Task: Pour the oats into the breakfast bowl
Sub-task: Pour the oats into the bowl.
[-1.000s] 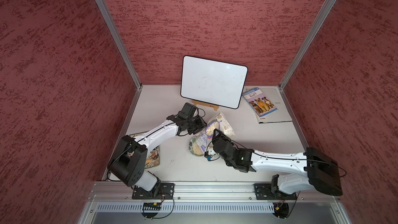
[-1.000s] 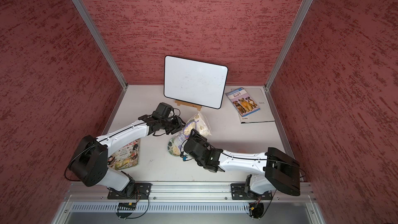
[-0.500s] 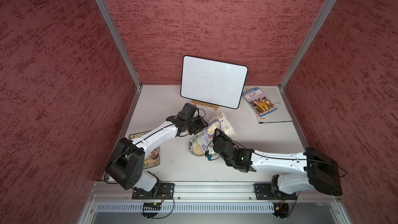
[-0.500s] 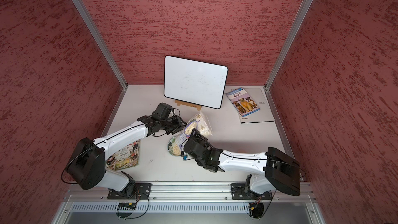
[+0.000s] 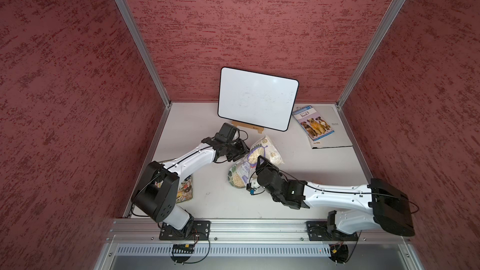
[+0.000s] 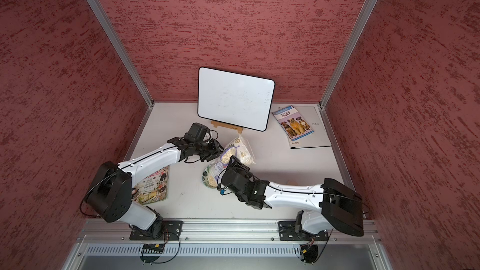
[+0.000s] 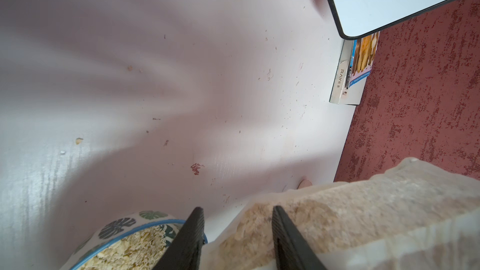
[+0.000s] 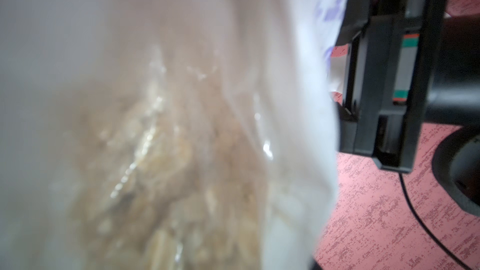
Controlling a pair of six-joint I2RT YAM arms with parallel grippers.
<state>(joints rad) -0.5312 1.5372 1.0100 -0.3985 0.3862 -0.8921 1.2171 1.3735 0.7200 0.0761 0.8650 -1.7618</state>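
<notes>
The pouch [image 5: 262, 149] is clear, glossy, crinkled plastic (its highlights glare close up); the oats [image 7: 130, 248] are dry, matt flakes. The bowl [image 7: 117, 227] looks glazed. The table [image 7: 181, 87] is smooth, matt and scuffed. The walls [image 5: 259, 22] have a rough, plaster-like texture. The whiteboard [image 5: 257, 97] is glossy, on a bare wood stand [image 5: 245, 126]; the rails [image 5: 233, 229] are brushed metal.

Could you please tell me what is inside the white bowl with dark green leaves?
The white leaf-patterned bowl holds pale beige oat flakes; the tilted clear plastic oat pouch overhangs it, hiding the rest of its inside.
</notes>
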